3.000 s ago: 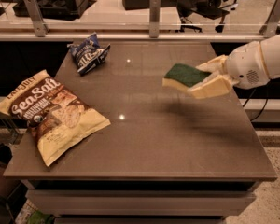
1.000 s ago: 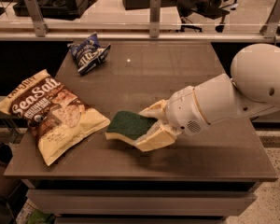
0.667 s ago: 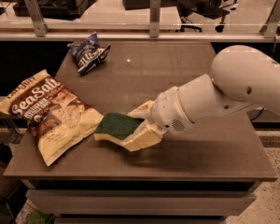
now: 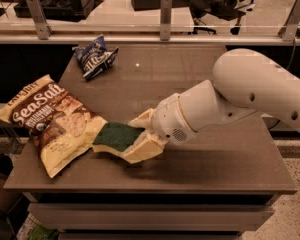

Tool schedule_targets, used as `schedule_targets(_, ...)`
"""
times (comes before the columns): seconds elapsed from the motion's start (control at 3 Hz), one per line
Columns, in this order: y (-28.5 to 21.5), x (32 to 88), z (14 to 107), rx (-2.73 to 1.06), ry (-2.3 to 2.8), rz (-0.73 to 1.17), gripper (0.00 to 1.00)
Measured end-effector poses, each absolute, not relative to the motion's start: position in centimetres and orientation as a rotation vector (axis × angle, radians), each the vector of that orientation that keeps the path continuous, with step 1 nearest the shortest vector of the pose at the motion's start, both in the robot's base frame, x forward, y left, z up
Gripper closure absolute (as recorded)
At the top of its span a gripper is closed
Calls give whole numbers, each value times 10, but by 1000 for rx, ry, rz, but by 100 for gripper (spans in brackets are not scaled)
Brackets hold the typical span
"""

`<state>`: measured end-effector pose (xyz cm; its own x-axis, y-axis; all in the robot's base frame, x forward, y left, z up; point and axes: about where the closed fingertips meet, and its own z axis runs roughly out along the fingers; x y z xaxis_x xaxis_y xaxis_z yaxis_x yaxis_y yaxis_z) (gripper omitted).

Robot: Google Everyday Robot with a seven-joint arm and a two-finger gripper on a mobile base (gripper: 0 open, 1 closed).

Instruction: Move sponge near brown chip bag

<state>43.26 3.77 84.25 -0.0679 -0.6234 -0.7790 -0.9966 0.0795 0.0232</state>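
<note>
**Sponge at the chip bag's edge**

The desk (image 4: 230, 174) is a plain brown slab with a dull sheen, standing on a speckled floor (image 4: 295, 204). Along its far edge runs a pale rail with upright posts (image 4: 165, 16), and beyond that lies a dim office with dark furniture that is hard to make out.

The white arm (image 4: 230, 99) reaches in from the right edge and is cut off there, so its base is out of sight. Its tool (image 4: 137, 136) sits near the front edge, left of centre, with its cream fingers (image 4: 142, 151) opening above and below the sponge (image 4: 116, 136). The sponge's green top faces up and its right end is hidden inside the gripper. I cannot tell whether it rests on the desk or hangs just above it.

The brown chip bag (image 4: 52, 119) lies flat at the front left corner, overhanging the left edge. The sponge is just beside its right side, perhaps touching. A blue and white snack bag (image 4: 95, 58) lies near the far left corner, well apart from both.
</note>
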Motion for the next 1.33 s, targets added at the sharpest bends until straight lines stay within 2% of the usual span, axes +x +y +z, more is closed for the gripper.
schedule_targets(1.0, 43, 429, 845, -1621, 1751, 789, 12)
schedule_targets(1.33, 44, 428, 846, -1625, 1748, 787, 0)
